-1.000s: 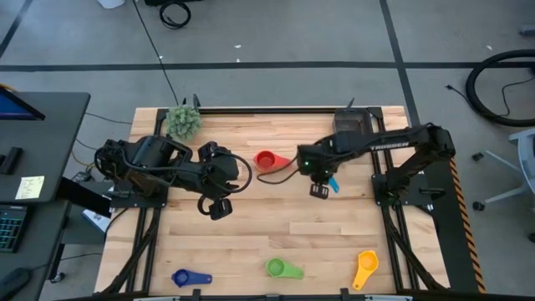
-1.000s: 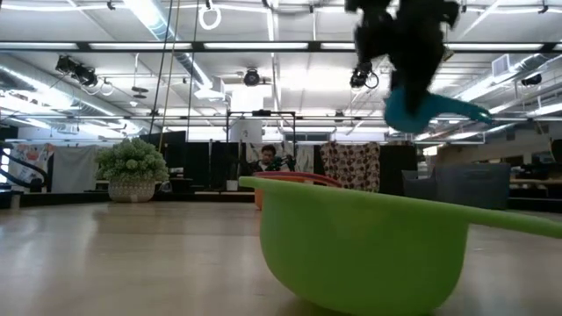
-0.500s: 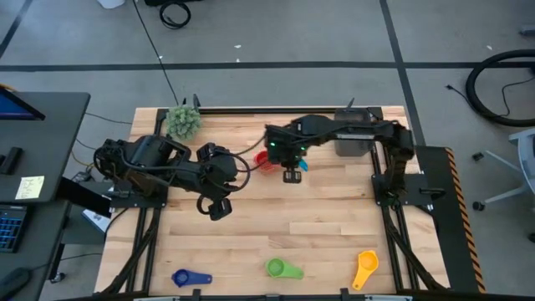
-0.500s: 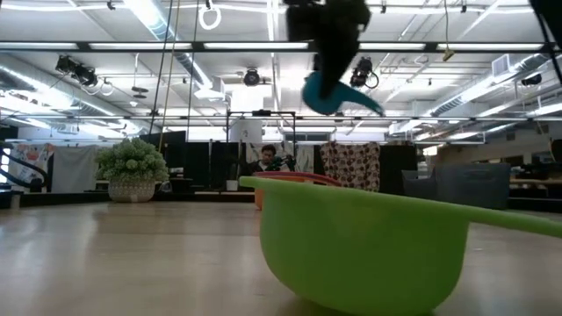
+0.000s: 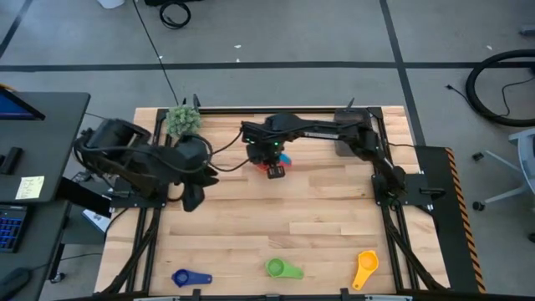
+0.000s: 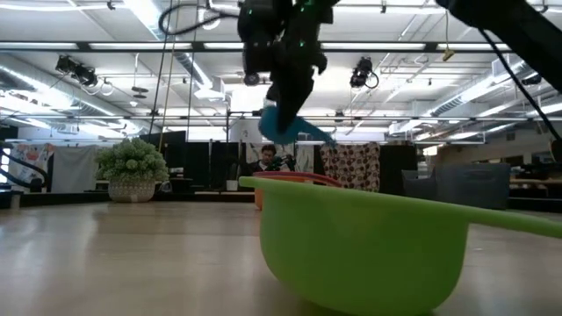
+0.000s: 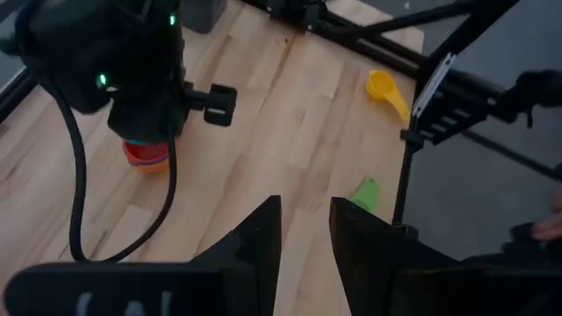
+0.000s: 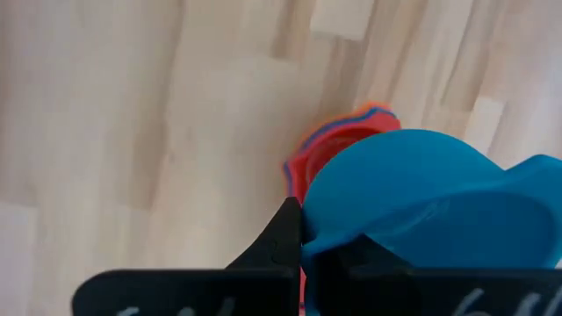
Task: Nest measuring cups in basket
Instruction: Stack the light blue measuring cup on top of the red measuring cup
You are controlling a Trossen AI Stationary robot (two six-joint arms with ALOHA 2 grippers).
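The right gripper is clamped on the light blue cup, held above the table with its handle slanting down and away from the fingers. Directly below sits the red cup nested in an orange one; the right wrist view shows this alignment. The left gripper, fingers slightly apart, hangs beside them.

light blue cup, red cup, green cup, yellow cup
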